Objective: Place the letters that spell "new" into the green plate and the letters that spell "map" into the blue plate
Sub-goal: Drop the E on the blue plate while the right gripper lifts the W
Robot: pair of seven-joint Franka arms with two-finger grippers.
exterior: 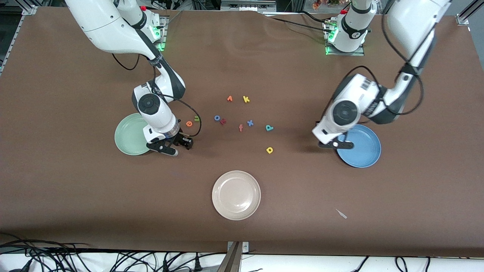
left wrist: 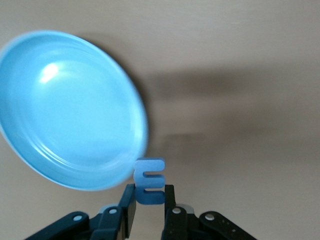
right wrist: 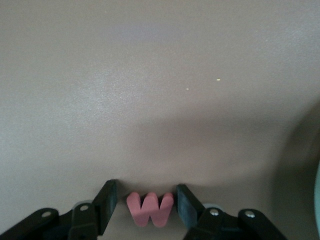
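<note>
Blue plate (exterior: pixel 363 153): your left gripper (left wrist: pixel 148 212) is clenching the blue m (left wrist: pixel 149 182) at its rim; lowering comes next
Green plate (exterior: pixel 126 138): lying beside your right gripper (right wrist: pixel 146 210)
Salmon-red w (right wrist: pixel 150 209): fingers (right wrist: pixel 106 205) flanking it, grip unclear

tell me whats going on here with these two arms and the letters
The left gripper holds a blue m beside the blue plate. The right gripper, by the green plate, has its fingers on either side of a salmon w. Both plates show no letters; the others lie mid-table.
</note>
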